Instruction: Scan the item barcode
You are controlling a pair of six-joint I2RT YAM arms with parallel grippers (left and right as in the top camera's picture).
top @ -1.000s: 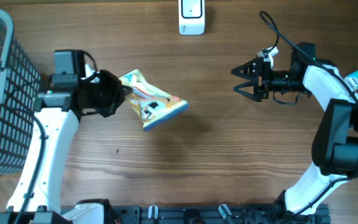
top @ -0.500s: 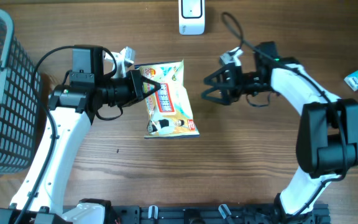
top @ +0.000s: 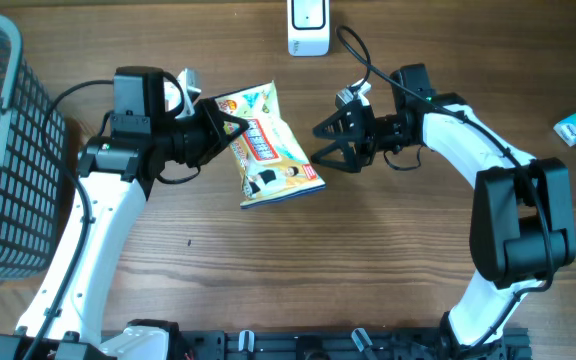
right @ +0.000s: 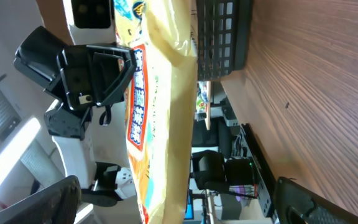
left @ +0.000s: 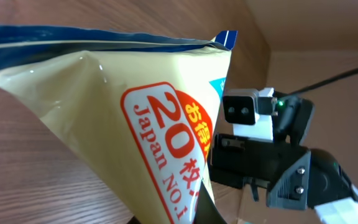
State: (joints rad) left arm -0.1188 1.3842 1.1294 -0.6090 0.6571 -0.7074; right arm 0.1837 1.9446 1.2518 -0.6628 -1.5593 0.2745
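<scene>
Since a moment ago the right gripper (top: 315, 148) has slid in just beside the snack packet (top: 268, 150), its claw spread wide and empty. The left gripper (top: 220, 130) is pinched shut on the packet's corner and has tilted it, between the two arms and near the white scanner (top: 308, 27). Only the left wrist view shows a red oval reading "Japan No.1"; the right wrist sees the packet edge-on. The foil hides the left fingertips, and I can't make out a barcode. The packet is glossy cream-yellow with a blue edge.
</scene>
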